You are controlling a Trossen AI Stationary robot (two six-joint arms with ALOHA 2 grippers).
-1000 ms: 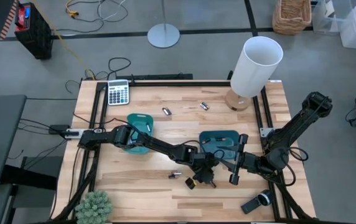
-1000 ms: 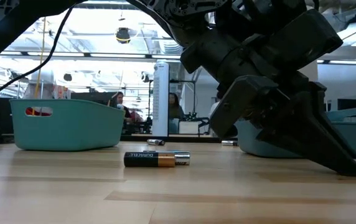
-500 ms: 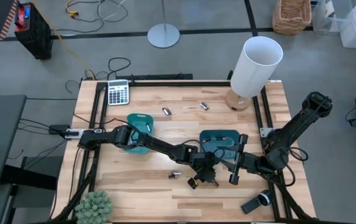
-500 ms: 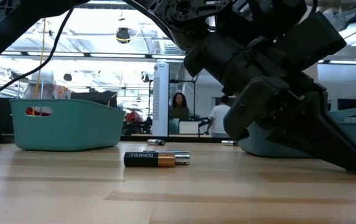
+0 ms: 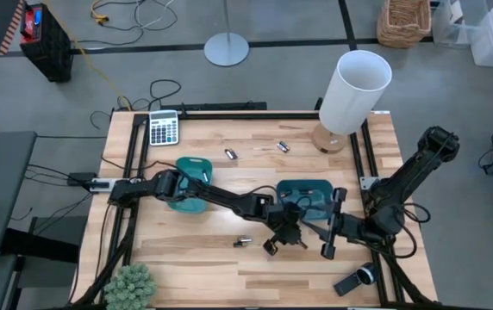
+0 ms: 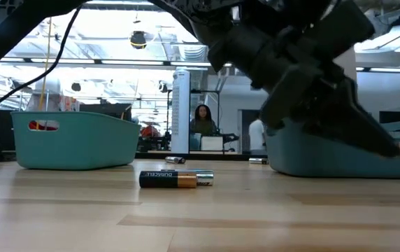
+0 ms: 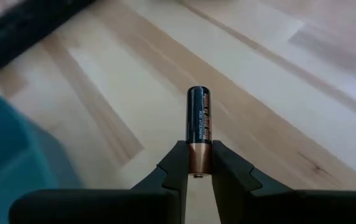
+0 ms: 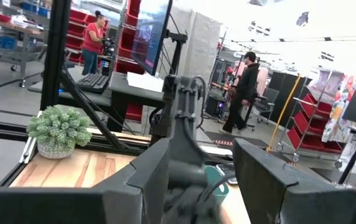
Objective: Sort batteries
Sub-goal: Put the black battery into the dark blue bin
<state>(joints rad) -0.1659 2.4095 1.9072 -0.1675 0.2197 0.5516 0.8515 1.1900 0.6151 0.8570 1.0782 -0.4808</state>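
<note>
Left end effector (image 5: 274, 244) is seen from above carried slightly toward the right-hand teal tray (image 5: 303, 198) from where it hung a second ago near the worktop's (image 5: 195, 275) front, a shift judged to be a lift toward a drop. Two loose batteries are left just beside it, two more batteries (image 5: 229, 154) lie well apart near the calculator (image 5: 164, 128), and the right end effector (image 5: 331, 226) is parked part open and empty close alongside, judged the nearest obstacle. At worktop level, the dark arm is shown raised clear of the wood, with two loose batteries (image 6: 176, 179) lying flat before a teal tray (image 6: 74, 140). From the left wrist, a black-and-copper battery (image 7: 198, 127) is seen pinched at its copper end between nearly closed fingers (image 7: 173, 168). From the right wrist, spread fingers (image 8: 268, 177), the other arm, a plant and the room are shown.
</note>
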